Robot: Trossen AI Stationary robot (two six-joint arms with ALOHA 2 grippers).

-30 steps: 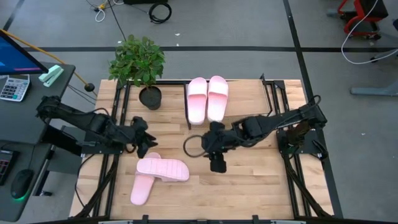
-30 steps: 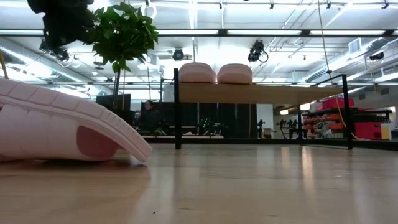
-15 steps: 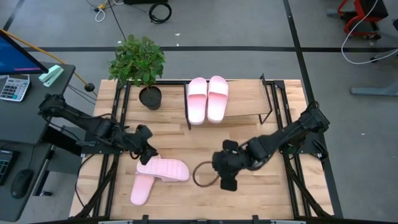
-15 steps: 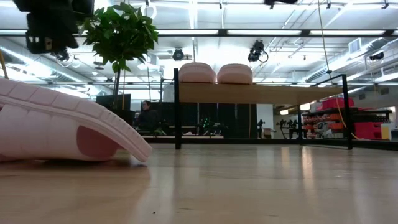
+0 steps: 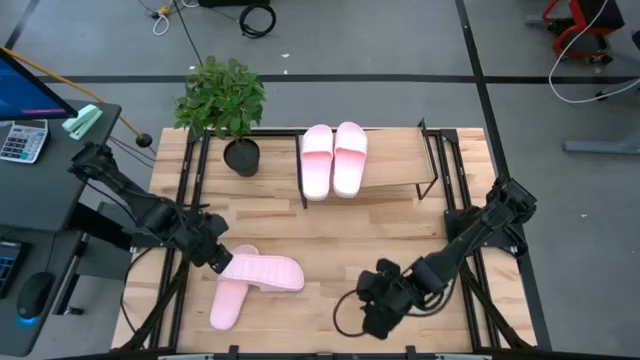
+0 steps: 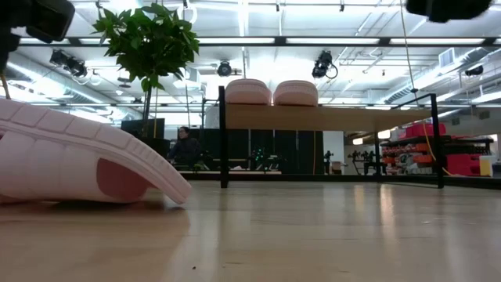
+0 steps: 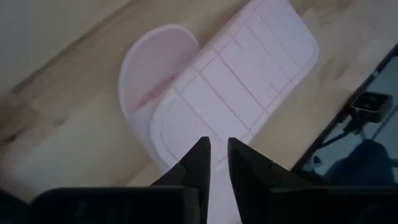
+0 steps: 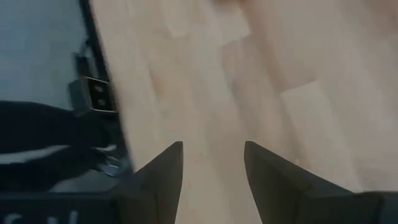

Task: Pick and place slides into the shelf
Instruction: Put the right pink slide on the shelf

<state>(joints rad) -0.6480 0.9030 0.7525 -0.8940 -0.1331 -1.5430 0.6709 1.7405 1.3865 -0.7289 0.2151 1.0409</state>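
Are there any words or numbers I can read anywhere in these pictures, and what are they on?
None can be read.
The calculator on the side desk has keys, but their marks are too small to read.
The slides on the shelf show no brand or label.
The plant pot shows no lettering.

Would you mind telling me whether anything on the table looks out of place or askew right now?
Yes: the two slides still on the table are stacked crosswise. One lies sole-up over the other, by the left gripper. The pair on the shelf sits neatly side by side.
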